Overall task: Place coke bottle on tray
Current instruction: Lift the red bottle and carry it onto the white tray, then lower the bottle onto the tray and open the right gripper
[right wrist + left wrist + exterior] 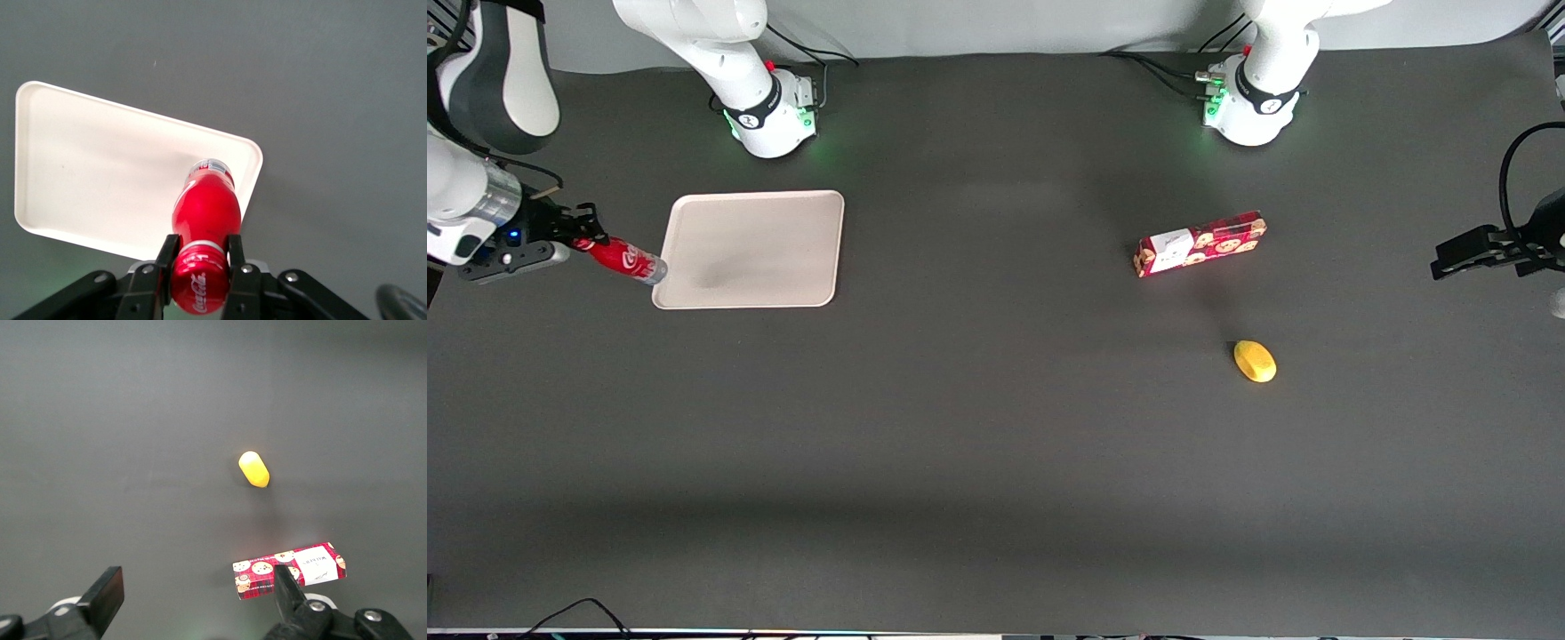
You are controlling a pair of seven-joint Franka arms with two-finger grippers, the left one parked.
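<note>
My right gripper (585, 240) is shut on the red cap end of the coke bottle (624, 260), at the working arm's end of the table. The bottle hangs tilted, its silvery base at the tray's (783, 267) edge. In the right wrist view the two black fingers (167, 257) clamp the cap, and the coke bottle (207, 207) points down over a corner of the beige tray (87, 173). My gripper (201, 257) holds it above the surface; whether the base touches the tray I cannot tell.
A red cookie box (1200, 243) lies toward the parked arm's end of the table, with a yellow lemon-like object (1255, 361) nearer the front camera than it. Both also show in the left wrist view: cookie box (290, 569), yellow object (254, 469).
</note>
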